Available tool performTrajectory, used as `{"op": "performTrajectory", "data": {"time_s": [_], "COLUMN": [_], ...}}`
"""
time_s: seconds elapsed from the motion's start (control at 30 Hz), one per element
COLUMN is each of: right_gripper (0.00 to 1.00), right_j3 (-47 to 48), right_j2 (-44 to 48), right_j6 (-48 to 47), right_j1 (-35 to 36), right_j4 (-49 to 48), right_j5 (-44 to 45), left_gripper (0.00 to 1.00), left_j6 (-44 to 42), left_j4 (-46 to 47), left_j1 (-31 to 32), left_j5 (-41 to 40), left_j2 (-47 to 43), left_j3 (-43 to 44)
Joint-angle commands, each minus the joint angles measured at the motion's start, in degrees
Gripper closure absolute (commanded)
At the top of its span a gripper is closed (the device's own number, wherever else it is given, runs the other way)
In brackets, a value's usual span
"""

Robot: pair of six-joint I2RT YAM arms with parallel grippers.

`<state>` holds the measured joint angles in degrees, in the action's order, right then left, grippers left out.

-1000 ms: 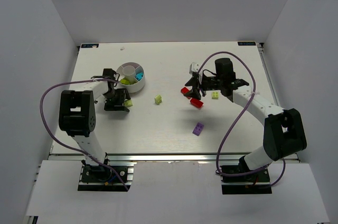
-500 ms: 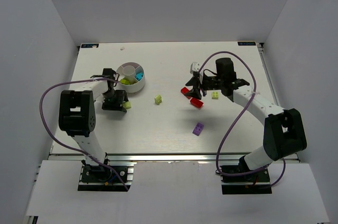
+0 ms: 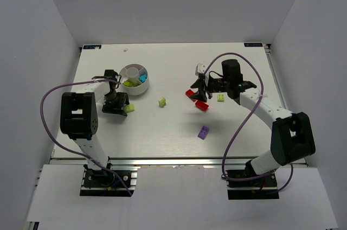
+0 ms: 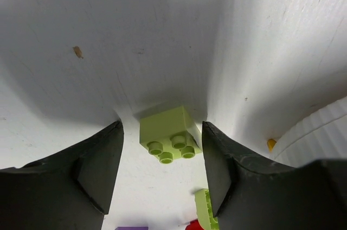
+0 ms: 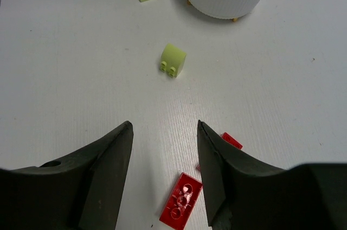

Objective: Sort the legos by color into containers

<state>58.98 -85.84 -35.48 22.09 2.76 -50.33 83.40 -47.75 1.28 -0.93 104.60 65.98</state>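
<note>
Left gripper (image 4: 161, 124) has edged a little toward the table's left edge since a second ago. The lime brick (image 4: 169, 132) in front of it has barely shifted. The right arm is unchanged.

- Left gripper: low over the table (image 3: 162, 67), fingers parted. The lime brick sits on the table between them, studs toward the camera. There is a clear gap on its left side and it is very close to the right finger (image 4: 217, 159). Not clamped.
- Dish (image 3: 135, 91): just beyond the left gripper, toward the far left of the table. Lime pieces (image 3: 129, 83) and cyan pieces (image 3: 142, 78) lie in separate compartments.
- Second lime brick (image 3: 162, 101): alone on open table, between the dish and the right gripper.
- Right gripper (image 5: 164, 124): fingers apart, nothing between them.
- Red brick (image 5: 181, 203): on the table below the gap between the right fingers.
- Second red brick (image 5: 231, 140): close by, partly hidden by the right finger.
- Third lime brick (image 3: 222, 98): beside the right wrist.
- Purple brick (image 3: 203, 132): nearer the arm bases, apart from the rest.
</note>
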Motion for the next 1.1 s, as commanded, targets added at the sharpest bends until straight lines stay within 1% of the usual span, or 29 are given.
{"op": "performTrajectory", "data": {"time_s": [0.0, 0.07, 0.2, 0.23, 0.3, 0.33, 0.43, 0.47, 0.57, 0.67, 0.7, 0.73, 0.77, 0.9, 0.93, 1.03, 1.07], "right_gripper": [0.44, 0.44, 0.44, 0.44, 0.44, 0.44, 0.44, 0.44, 0.44, 0.44, 0.44, 0.44, 0.44, 0.44, 0.44, 0.44, 0.44], "right_j3": [-0.62, -0.71, -0.71, -0.71, -0.71, -0.80, -0.80, -0.80, -0.80, -0.80, -0.80, -0.80, -0.71, -0.62, -0.62, -0.62, -0.62], "right_j2": [2.43, 2.43, 2.52, 2.44, 2.52, 2.52, 2.70, 2.87, 2.70, 2.52, 2.44, 2.35, 2.26, 2.35, 2.43, 2.52, 2.61], "right_j6": [0.06, -0.02, -0.02, 0.06, 0.06, 0.06, -0.11, -0.11, -0.11, -0.11, -0.11, -0.20, -0.29, -0.90, -0.81, -0.90, -0.90], "right_j1": [-0.38, -0.38, -0.47, -0.55, -0.47, -0.47, -0.55, -0.64, -0.64, -0.64, -0.64, -0.64, -0.73, -0.64, -0.64, -0.64, -0.64], "right_j4": [-1.97, -1.97, -1.97, -1.97, -1.97, -1.97, -1.89, -1.89, -1.80, -1.80, -1.71, -1.80, -1.71, -1.36, -1.36, -1.18, -1.27], "right_j5": [-1.44, -1.44, -1.53, -1.53, -1.53, -1.53, -1.53, -1.44, -1.70, -1.97, -2.14, -2.15, -2.23, -2.32, -2.32, -2.41, -2.50], "left_gripper": [0.32, 0.34, 0.41, 0.49, 0.60, 0.69, 0.80, 0.85, 0.95, 0.99, 1.00, 1.00, 1.00, 1.00, 1.00, 1.00, 1.00], "left_j6": [-0.69, -0.86, -1.30, -1.57, -2.62, -2.88, -4.73, -5.34, -8.77, -13.33, -16.57, -17.99, -21.22, -27.49, -28.37, -29.95, -30.31], "left_j4": [0.20, 0.28, 0.81, 1.07, 2.30, 2.39, 3.10, 3.10, 3.10, 2.92, 3.10, 2.84, 2.75, 4.84, 5.12, 4.95, 5.03], "left_j1": [-0.75, -0.84, -0.93, -0.93, -0.93, -0.93, -0.93, -0.93, -0.93, -0.93, -0.93, -0.93, -0.93, -0.93, -0.93, -0.93, -0.93], "left_j5": [-5.22, -5.40, -5.14, -4.96, -4.35, -4.34, -4.69, -5.13, -7.76, -10.93, -11.72, -13.73, -14.62, -19.45, -21.38, -23.15, -23.41], "left_j2": [1.84, 1.93, 1.93, 1.75, 1.31, 0.53, -1.84, -4.20, -10.19, -14.67, -16.95, -17.93, -19.50, -22.15, -22.15, -19.79, -18.82], "left_j3": [0.64, 0.91, 1.00, 1.00, 0.65, 0.56, -0.23, -0.49, -2.08, -2.78, -2.61, -2.17, -1.04, 2.83, 3.89, 9.68, 12.92]}}
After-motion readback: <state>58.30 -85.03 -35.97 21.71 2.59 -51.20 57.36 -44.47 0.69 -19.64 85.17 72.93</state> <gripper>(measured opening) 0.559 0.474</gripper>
